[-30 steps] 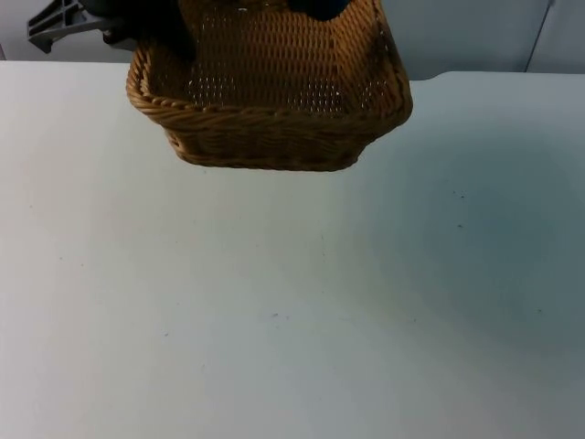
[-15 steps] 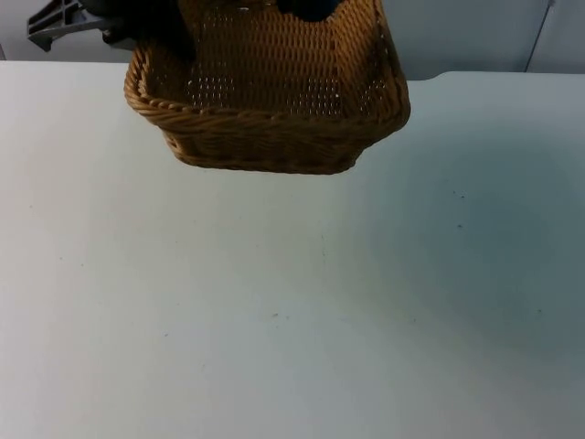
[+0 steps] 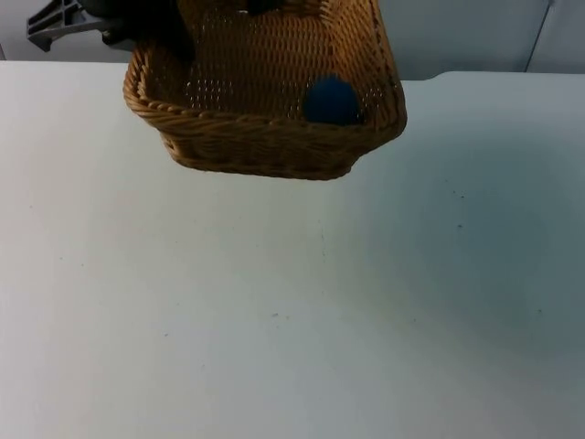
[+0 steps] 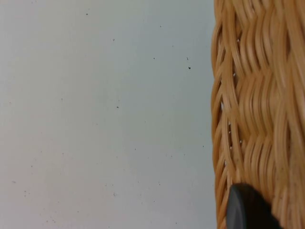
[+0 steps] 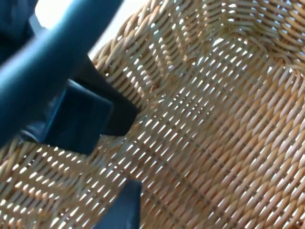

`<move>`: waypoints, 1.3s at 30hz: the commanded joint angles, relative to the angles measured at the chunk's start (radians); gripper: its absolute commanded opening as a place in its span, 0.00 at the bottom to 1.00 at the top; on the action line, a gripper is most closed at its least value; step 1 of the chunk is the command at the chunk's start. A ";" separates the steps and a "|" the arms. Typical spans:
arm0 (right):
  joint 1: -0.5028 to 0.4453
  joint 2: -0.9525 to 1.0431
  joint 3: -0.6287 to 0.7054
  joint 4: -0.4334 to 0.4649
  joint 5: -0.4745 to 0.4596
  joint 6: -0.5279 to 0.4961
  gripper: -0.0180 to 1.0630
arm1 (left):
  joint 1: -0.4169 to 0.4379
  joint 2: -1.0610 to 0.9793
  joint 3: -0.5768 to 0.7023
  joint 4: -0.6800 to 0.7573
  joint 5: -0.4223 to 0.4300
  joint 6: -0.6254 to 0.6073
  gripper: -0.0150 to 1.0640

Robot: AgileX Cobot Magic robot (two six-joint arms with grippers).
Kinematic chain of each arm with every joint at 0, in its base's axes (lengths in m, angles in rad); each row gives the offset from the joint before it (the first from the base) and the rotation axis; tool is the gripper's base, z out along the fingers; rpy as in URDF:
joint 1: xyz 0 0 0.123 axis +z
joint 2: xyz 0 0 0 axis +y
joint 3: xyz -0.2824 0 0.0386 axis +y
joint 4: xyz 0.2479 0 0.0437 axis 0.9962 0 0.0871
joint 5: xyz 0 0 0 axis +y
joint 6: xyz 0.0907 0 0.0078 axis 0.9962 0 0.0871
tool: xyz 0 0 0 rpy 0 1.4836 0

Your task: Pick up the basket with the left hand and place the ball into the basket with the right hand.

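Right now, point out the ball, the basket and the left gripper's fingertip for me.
ball (image 3: pixel 331 101): top view, middle of its blue surface, inside the basket.
basket (image 3: pixel 256 151): top view, front wicker wall.
left gripper's fingertip (image 4: pixel 248 210): left wrist view, black tip against the basket's weave.

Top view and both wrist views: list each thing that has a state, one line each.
basket: lifted off the table, tilted, gripped at its wall by the left end effector.
ball: inside the basket, near its front right corner.
right end effector: above the basket.
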 commanded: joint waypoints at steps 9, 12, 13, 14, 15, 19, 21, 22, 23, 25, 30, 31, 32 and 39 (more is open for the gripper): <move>0.004 -0.005 -0.011 0.016 0.057 -0.023 0.99 | 0.001 -0.008 0.000 -0.025 -0.020 -0.005 0.01; 0.004 -0.005 -0.011 0.018 0.082 -0.023 0.99 | 0.001 -0.008 0.000 -0.025 -0.020 -0.005 0.01; 0.004 -0.005 -0.011 0.018 0.086 -0.016 0.99 | 0.001 -0.008 0.000 -0.025 -0.020 -0.005 0.01; 0.004 -0.005 -0.011 0.018 0.088 -0.009 0.99 | 0.001 -0.008 0.000 -0.025 -0.020 -0.005 0.01; 0.004 -0.005 -0.011 0.018 0.088 -0.001 0.99 | 0.001 -0.008 0.000 -0.025 -0.020 -0.005 0.01; -0.007 -0.019 -0.011 -0.015 0.089 0.027 0.99 | 0.001 -0.008 0.000 -0.025 -0.020 -0.005 0.01; -0.018 -0.029 -0.011 -0.034 0.093 0.045 0.99 | 0.001 -0.008 0.000 -0.025 -0.020 -0.005 0.01; -0.048 -0.045 -0.011 -0.064 0.105 0.072 0.99 | 0.001 -0.008 0.000 -0.025 -0.020 -0.005 0.01; -0.073 -0.055 -0.011 -0.072 0.119 0.076 0.99 | 0.001 -0.008 0.000 -0.025 -0.020 -0.005 0.01; -0.134 -0.087 -0.011 -0.072 0.147 0.076 0.99 | 0.001 -0.008 0.000 -0.027 -0.020 -0.005 0.01; -0.279 -0.142 -0.011 -0.081 0.193 0.076 0.99 | 0.001 -0.008 0.000 -0.027 -0.020 -0.005 0.01; -0.314 -0.152 -0.011 -0.093 0.208 0.076 0.99 | 0.001 -0.008 0.000 -0.027 -0.020 -0.005 0.01; -0.314 -0.152 -0.011 -0.093 0.208 0.076 0.99 | 0.001 -0.008 0.000 -0.027 -0.020 -0.005 0.01; -0.475 -0.201 -0.005 -0.194 0.283 0.141 0.97 | 0.001 -0.008 0.000 -0.027 -0.020 -0.005 0.01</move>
